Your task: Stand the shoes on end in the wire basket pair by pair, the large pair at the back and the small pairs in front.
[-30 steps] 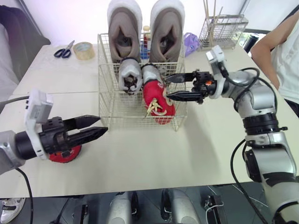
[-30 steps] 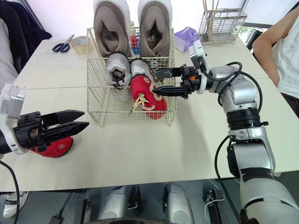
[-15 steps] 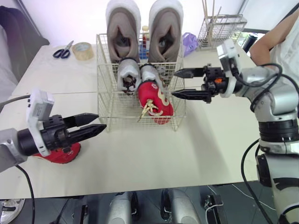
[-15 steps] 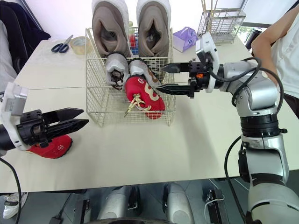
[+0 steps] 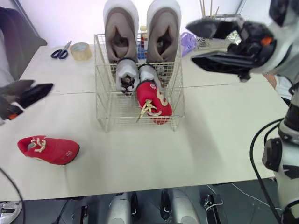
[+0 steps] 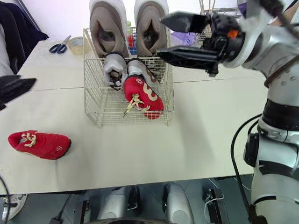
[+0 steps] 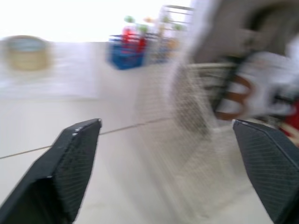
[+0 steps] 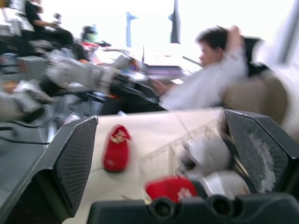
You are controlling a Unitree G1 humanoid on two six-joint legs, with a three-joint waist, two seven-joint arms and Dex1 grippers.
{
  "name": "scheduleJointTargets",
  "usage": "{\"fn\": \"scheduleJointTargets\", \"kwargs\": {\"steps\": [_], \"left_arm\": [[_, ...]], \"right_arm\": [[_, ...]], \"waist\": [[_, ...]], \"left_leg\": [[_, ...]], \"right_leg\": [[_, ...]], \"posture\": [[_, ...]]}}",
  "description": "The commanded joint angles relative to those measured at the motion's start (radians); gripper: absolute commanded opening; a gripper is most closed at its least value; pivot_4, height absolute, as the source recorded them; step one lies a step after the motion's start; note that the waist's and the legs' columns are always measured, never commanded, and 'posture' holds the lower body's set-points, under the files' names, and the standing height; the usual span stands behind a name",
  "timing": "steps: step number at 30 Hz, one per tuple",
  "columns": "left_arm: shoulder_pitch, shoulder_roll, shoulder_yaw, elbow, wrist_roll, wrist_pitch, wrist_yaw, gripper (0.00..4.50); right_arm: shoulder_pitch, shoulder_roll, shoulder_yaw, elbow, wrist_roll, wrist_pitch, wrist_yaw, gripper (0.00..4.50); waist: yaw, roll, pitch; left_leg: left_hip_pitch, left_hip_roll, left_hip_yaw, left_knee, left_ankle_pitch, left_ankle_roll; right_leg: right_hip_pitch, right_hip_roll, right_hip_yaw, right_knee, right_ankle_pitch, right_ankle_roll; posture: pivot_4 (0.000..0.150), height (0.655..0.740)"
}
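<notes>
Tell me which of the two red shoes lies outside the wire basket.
The red shoe lying flat on the table, on the robot's left. The other red shoe sits inside the wire basket, at its front.

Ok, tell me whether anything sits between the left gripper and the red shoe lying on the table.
Nothing visible does. The left gripper hangs open over the table, and only bare surface lies between it and the red shoe.

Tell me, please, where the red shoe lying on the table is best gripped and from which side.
Across the middle of the red shoe, from above, probably with the open left pincer: it lies flat on the table on that arm's side, both long flanks free.
</notes>
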Motion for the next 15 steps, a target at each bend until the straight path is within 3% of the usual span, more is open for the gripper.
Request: {"fn": "scheduleJointTargets", "kwargs": {"steps": [1, 4, 8, 12, 15], "left_arm": [[0.186, -0.061, 0.244, 0.000, 0.010, 0.144, 0.061, 4.50], [0.385, -0.145, 0.410, -0.049, -0.081, 0.291, 0.096, 4.50], [0.604, -0.314, 0.543, -0.167, -0.324, 0.342, 0.204, 4.50], [0.791, -0.516, 0.502, -0.326, -0.551, 0.214, 0.377, 4.50], [0.816, -0.572, 0.401, -0.384, -0.586, 0.113, 0.483, 4.50]], "right_arm": [[-0.068, 0.022, 0.070, -0.004, 0.042, -0.040, 0.190, 4.48], [-0.041, 0.032, 0.156, -0.041, 0.012, -0.093, 0.317, 4.48], [-0.011, 0.019, 0.252, -0.034, -0.020, -0.196, 0.389, 4.48], [-0.003, 0.018, 0.312, 0.022, -0.022, -0.275, 0.389, 4.48], [0.005, 0.024, 0.340, 0.036, -0.027, -0.298, 0.389, 4.48]], "waist": [[-0.013, 0.000, 0.000], [-0.025, -0.002, -0.001], [-0.013, -0.009, -0.002], [-0.007, -0.010, -0.003], [0.006, -0.010, -0.003]], "left_leg": [[0.000, 0.001, 0.001, 0.000, 0.000, 0.000], [0.000, 0.000, 0.001, -0.001, -0.001, 0.001], [0.000, 0.000, 0.000, 0.001, -0.001, 0.001], [0.002, -0.003, -0.004, 0.001, -0.004, -0.002], [0.002, -0.004, -0.004, 0.001, -0.008, 0.004]], "right_leg": [[0.000, 0.000, 0.000, 0.000, 0.000, 0.000], [0.000, -0.003, 0.001, -0.001, 0.000, 0.001], [0.001, -0.006, -0.001, 0.000, 0.000, 0.001], [0.000, -0.012, -0.002, -0.003, -0.002, -0.005], [-0.001, -0.014, -0.002, -0.003, -0.002, -0.007]], "posture": [[0.150, 0.7400], [0.150, 0.7400], [0.150, 0.7400], [0.150, 0.7400], [0.150, 0.7400]]}}
